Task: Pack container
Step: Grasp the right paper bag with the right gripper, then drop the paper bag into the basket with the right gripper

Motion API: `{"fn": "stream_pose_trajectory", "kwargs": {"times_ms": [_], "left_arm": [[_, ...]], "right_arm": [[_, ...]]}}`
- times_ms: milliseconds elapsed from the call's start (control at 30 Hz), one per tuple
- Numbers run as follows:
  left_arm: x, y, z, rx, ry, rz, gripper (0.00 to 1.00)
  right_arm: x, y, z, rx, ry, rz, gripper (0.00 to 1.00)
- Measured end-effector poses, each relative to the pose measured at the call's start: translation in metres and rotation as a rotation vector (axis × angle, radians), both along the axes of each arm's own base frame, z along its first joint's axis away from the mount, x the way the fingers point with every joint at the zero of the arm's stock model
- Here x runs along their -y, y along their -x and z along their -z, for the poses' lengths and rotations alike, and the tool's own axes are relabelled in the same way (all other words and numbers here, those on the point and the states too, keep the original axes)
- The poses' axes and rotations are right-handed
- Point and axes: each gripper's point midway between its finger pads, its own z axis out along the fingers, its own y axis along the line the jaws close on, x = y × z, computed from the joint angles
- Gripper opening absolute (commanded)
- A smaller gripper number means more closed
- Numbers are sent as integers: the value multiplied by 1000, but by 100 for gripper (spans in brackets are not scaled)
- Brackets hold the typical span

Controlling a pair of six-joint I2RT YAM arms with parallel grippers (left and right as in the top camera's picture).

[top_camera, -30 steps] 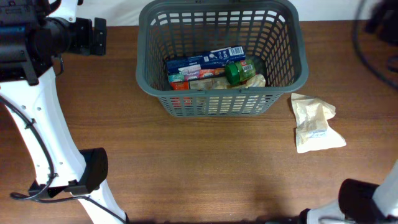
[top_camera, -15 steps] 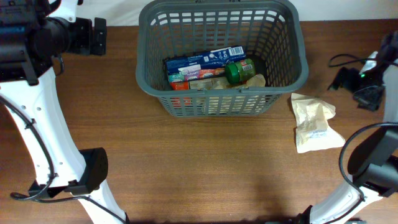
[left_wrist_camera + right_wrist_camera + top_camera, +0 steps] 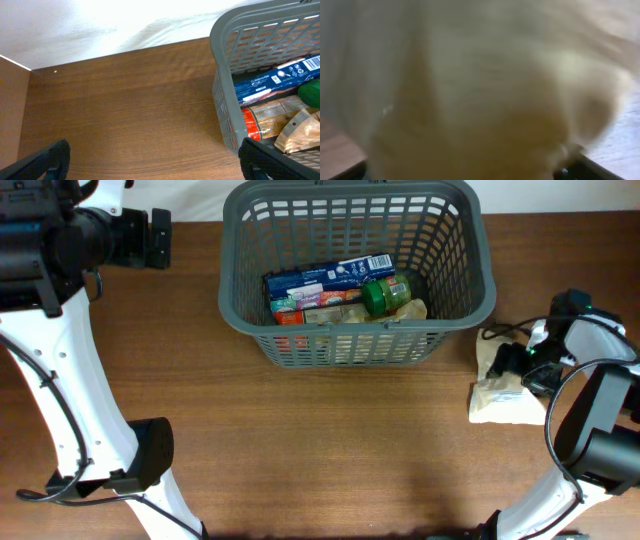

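The dark grey slotted basket [image 3: 350,348] stands at the back middle of the table. It holds a blue box [image 3: 325,277], a green-lidded jar [image 3: 385,293] and other packets. It also shows in the left wrist view [image 3: 250,45]. A cream bag [image 3: 505,402] lies on the table to its right. My right gripper [image 3: 512,360] is down on the bag's upper part, jaws wide apart. The blurred bag [image 3: 480,90] fills the right wrist view. My left gripper [image 3: 160,237] is open and empty, left of the basket.
The white wall edge runs behind the table [image 3: 100,30]. The left arm's base [image 3: 150,455] stands at the front left, and the right arm's base [image 3: 600,460] at the front right. Wooden tabletop [image 3: 330,440] lies in front of the basket.
My right arm has come in from the right edge and dropped onto the cream bag, which has shifted and crumpled slightly. The left arm has not moved.
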Motion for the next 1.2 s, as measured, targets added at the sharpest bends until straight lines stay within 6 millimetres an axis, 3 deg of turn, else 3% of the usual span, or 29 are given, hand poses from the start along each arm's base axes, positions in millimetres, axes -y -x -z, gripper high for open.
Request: {"fn": "stream_pose_trajectory", "kwargs": {"times_ms": [100, 200, 267, 367, 467, 533, 633, 700, 800, 867, 933, 1000, 1033, 1067, 1133, 1200], "left_arm": [[0, 0, 0, 0, 0, 0, 99], [0, 0, 0, 0, 0, 0, 99], [0, 0, 0, 0, 0, 0, 99], [0, 0, 0, 0, 0, 0, 99], [0, 0, 0, -1, 0, 0, 99], [0, 0, 0, 0, 0, 0, 99], [0, 0, 0, 0, 0, 0, 99], [0, 0, 0, 0, 0, 0, 99], [0, 0, 0, 0, 0, 0, 99], [0, 0, 0, 0, 0, 0, 99], [0, 0, 0, 0, 0, 0, 99], [0, 0, 0, 0, 0, 0, 99], [0, 0, 0, 0, 0, 0, 99], [0, 0, 0, 0, 0, 0, 99], [0, 0, 0, 0, 0, 0, 99], [0, 0, 0, 0, 0, 0, 99]], "right_arm": [[0, -2, 1, 11, -2, -1, 38], [-1, -3, 1, 13, -11, 26, 22], [-2, -2, -5, -2, -20, 68, 19], [8, -10, -32, 8, -14, 131, 19], [26, -37, -95, 129, 32, 167, 19], [36, -66, -176, 321, 82, 169, 18], [27, -84, -287, 599, 119, 133, 18], [-9, -82, -390, 880, 128, 41, 16], [-61, -67, -456, 1068, 98, -81, 15], [-107, -58, -482, 1153, 40, -192, 14], [-152, -57, -483, 1164, -34, -299, 8], [-181, -65, -472, 1135, -78, -361, 7], [-206, -77, -459, 1109, -110, -414, 8], [-216, -81, -454, 1097, -123, -432, 7], [-251, -100, -428, 1046, -154, -490, 8], [-290, -125, -385, 958, -178, -526, 14]]}}
